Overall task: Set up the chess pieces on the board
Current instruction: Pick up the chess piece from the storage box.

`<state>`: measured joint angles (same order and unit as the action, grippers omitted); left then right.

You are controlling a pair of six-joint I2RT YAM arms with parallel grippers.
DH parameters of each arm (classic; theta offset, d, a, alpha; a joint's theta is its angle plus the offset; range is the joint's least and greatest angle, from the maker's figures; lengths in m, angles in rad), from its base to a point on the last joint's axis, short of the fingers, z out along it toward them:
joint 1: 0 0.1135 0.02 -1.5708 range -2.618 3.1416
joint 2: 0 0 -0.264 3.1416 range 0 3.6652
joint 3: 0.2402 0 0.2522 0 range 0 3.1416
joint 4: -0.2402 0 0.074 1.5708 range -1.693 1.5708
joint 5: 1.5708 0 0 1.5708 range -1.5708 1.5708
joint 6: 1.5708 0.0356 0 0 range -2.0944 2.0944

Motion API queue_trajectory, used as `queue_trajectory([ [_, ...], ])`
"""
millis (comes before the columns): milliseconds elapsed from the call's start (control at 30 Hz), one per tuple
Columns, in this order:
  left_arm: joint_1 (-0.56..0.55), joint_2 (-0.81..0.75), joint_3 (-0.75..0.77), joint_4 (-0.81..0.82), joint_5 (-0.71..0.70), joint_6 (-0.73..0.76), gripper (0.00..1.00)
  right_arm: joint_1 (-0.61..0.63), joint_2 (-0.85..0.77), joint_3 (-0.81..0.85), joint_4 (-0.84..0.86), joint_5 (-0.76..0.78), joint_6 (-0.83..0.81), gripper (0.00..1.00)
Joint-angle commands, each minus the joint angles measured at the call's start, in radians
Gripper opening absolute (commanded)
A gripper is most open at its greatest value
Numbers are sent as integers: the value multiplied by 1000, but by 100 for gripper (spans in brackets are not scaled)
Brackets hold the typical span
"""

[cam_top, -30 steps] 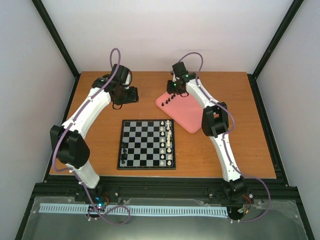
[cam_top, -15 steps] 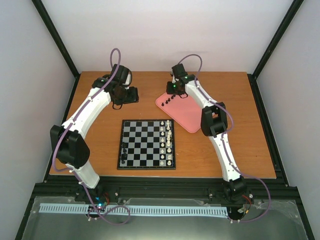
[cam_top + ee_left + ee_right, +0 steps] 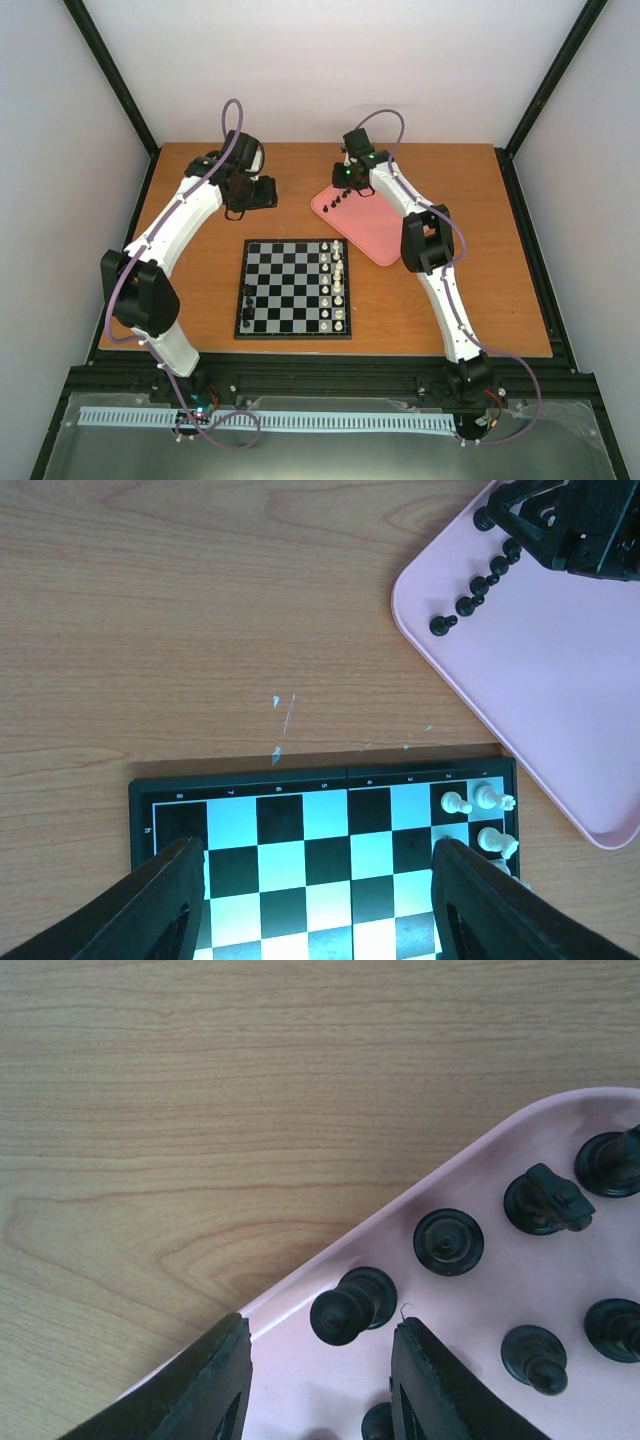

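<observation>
The board (image 3: 293, 288) lies square near the middle of the wooden surface (image 3: 480, 200), closer to the near edge; bare wood runs wide on its left, right and far sides.

The pink tray (image 3: 365, 228) sits slanted just beyond the board's far right corner, close to it but not touching; most of the black chess pieces (image 3: 338, 203) stand in a short slanted row at the tray's far left corner, near its rim.

A few placed black pieces (image 3: 247, 300) stand on the board's left column; the white pieces (image 3: 338, 285) fill its two right columns; the squares between are bare.

The right claw (image 3: 345, 180) hangs low over that tray corner; the right wrist view shows its jaws partly apart with nothing clamped. One black chess piece (image 3: 355, 1305) lies just ahead of the fingertips (image 3: 405, 1360), with others close to the right of it; the rim runs diagonally under the claw.

The left claw (image 3: 255, 192) hovers beyond the board's far left side, well apart from the tray; its jaws stand wide and hold nothing, and they frame the board's far edge in the left wrist view.

White walls and black frame posts (image 3: 110, 70) close the surface in on three sides; the right arm's forearm (image 3: 400, 195) crosses above the tray.
</observation>
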<state>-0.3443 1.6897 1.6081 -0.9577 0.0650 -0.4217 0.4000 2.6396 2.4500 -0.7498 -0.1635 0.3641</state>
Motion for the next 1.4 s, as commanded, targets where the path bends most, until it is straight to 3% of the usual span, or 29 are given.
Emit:
queue_trajectory([
  [0,-2,-18,-2,3,15,22,64,9,25,31,23,25,13,45],
  [767,-2,-13,12,-7,14,28,65,10,58,44,95,63,26,40],
  [1100,-2,-2,9,-6,25,33,65,10,63,54,92,62,20,26],
  [1233,-2,2,7,-5,29,34,65,9,60,55,96,61,18,11],
  [1367,-2,6,4,-3,33,35,65,9,59,55,96,59,15,8],
])
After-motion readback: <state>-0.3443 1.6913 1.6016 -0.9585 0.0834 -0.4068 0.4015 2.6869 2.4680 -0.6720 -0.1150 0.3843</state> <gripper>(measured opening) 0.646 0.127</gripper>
